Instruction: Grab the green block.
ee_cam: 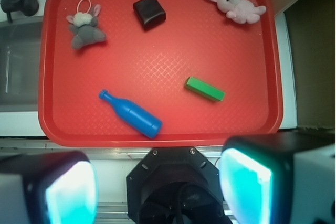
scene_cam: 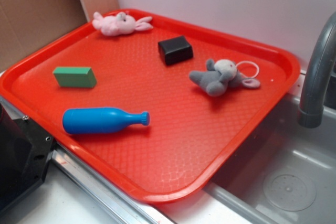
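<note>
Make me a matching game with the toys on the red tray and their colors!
Things:
1. block near the bottle
2. bunny
3. bottle
4. block between the two plush toys

Colors:
A. blue
B. black
C. green
D. pink

Pairs: 1-C, 2-D, 3-A, 4-B

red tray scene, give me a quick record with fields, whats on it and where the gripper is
surface: red tray beside a sink
target: green block, standing on its long narrow side, untouched
other items: black block, blue bottle on its side, pink bunny, grey plush mouse
gripper: gripper open, fingers apart, back from the tray's near edge, holding nothing
task status: grasp not yet begun
</note>
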